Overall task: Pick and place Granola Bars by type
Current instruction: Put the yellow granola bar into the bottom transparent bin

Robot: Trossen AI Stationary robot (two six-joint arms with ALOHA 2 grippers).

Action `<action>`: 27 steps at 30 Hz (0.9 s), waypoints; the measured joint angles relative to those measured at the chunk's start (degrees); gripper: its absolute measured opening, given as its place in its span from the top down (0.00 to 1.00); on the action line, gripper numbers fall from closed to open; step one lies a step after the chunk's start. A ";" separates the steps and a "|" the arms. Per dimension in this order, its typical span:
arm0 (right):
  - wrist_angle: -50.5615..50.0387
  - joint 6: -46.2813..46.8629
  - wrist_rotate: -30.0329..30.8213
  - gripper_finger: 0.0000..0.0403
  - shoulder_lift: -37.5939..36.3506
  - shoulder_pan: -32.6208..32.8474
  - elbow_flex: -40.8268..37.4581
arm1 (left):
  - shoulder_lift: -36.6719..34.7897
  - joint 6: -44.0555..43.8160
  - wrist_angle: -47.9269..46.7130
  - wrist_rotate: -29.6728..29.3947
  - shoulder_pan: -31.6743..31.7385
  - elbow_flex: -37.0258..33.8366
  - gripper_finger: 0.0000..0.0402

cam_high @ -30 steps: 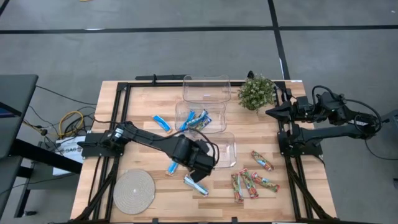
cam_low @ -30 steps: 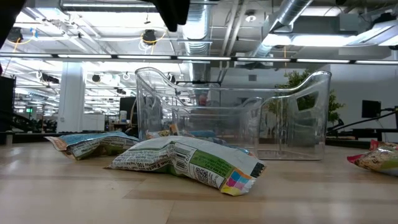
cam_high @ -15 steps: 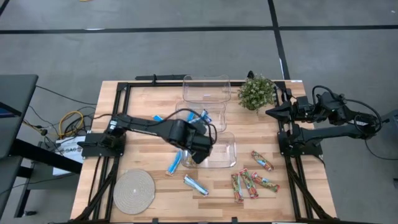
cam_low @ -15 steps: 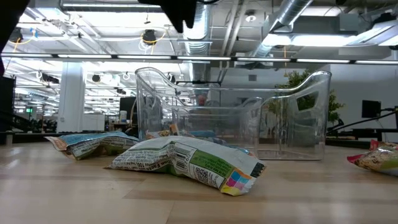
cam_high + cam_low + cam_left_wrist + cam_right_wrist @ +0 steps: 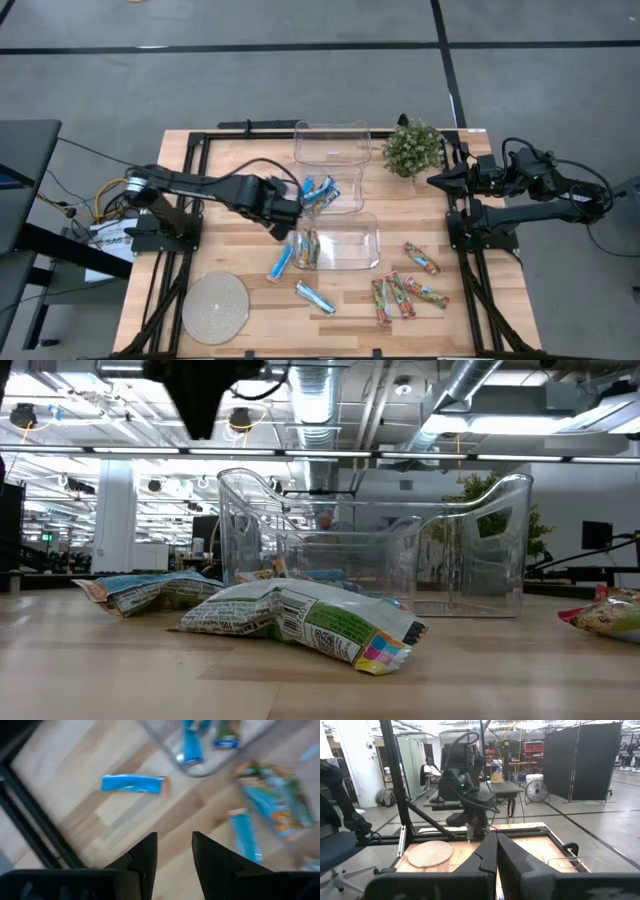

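The left arm reaches well above the table (image 5: 225,255) from its left edge, its left claw (image 5: 287,212) beside the middle clear bin (image 5: 345,178). In the left wrist view its fingers (image 5: 145,857) stand narrowly apart, holding nothing, above bare wood near a blue bar (image 5: 132,784). Red-green-orange bars (image 5: 405,293) lie at the right front. The right arm waits folded at the right edge, right claw (image 5: 432,180) closed.

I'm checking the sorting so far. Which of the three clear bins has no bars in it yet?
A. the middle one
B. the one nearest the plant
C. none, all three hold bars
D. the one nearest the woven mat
B: in the high view the bin nearest the plant shows only bare table through it, while the middle bin holds blue bars and the third bin holds a multicoloured bar.
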 joint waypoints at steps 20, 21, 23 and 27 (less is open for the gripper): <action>0.00 0.00 0.01 1.00 0.00 0.00 0.00 | -29.69 -7.53 45.64 3.36 14.01 -46.63 0.71; 0.00 -0.02 -0.01 1.00 0.01 0.02 0.00 | -30.83 -8.92 47.67 3.50 14.84 -48.33 0.71; 0.00 0.00 0.00 1.00 0.02 0.00 0.00 | -32.70 -12.23 51.83 3.48 16.30 -51.38 0.71; 0.00 -0.02 0.01 1.00 0.02 0.00 0.00 | -35.52 -20.29 57.68 2.97 18.78 -56.31 0.71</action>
